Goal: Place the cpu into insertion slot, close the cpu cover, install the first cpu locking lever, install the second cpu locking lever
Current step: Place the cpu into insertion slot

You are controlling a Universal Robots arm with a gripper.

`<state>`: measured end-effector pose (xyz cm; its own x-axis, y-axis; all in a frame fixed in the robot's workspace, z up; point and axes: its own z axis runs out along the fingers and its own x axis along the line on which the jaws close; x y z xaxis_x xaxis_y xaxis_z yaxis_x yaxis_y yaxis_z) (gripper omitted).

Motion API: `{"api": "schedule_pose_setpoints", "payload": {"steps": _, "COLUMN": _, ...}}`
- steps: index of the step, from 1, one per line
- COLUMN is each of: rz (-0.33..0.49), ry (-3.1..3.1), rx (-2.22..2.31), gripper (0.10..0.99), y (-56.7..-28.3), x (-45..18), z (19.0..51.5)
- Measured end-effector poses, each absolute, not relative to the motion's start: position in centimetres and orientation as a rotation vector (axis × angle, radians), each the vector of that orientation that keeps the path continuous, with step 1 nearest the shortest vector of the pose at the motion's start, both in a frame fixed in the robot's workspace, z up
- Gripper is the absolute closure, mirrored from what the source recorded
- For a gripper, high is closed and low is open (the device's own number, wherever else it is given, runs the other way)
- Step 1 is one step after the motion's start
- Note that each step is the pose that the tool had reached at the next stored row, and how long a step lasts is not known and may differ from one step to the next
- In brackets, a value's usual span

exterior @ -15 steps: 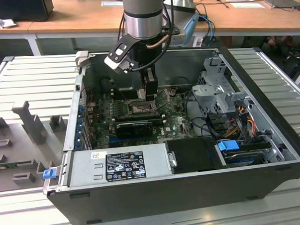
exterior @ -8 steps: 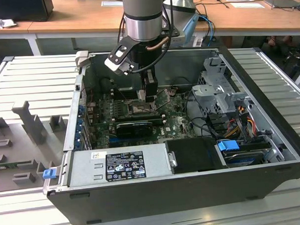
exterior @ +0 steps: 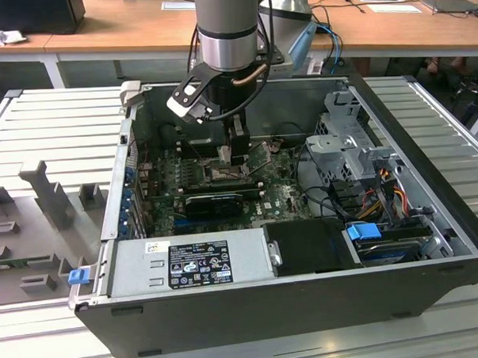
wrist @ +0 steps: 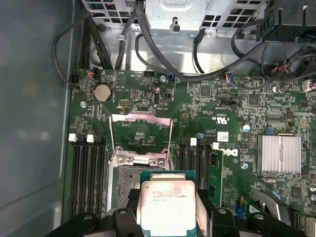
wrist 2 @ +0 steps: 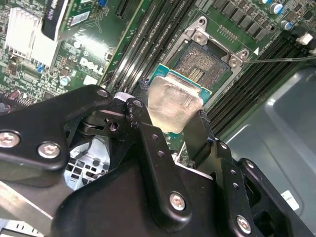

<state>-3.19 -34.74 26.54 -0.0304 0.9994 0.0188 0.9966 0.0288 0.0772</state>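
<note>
the pincer [wrist 2: 172, 116] grips the cpu [wrist 2: 174, 98] by opposite edges over the slot [wrist 2: 207, 64], a sound hold for a light, stiff, probably fragile chip.

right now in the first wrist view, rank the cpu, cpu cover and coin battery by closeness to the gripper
1. cpu, held in the gripper.
2. cpu cover, open, just past the insertion slot.
3. coin battery, farthest, beyond the cover.
</note>
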Motion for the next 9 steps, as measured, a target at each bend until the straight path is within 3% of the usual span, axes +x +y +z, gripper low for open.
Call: {"api": "schedule_pose_setpoints", "payload": {"steps": 9, "rz": 0.097, "ry": 2.196, "rx": 2.195, "gripper": 0.557, "y": -34.5, "x": -3.2, "z": 25.4}}
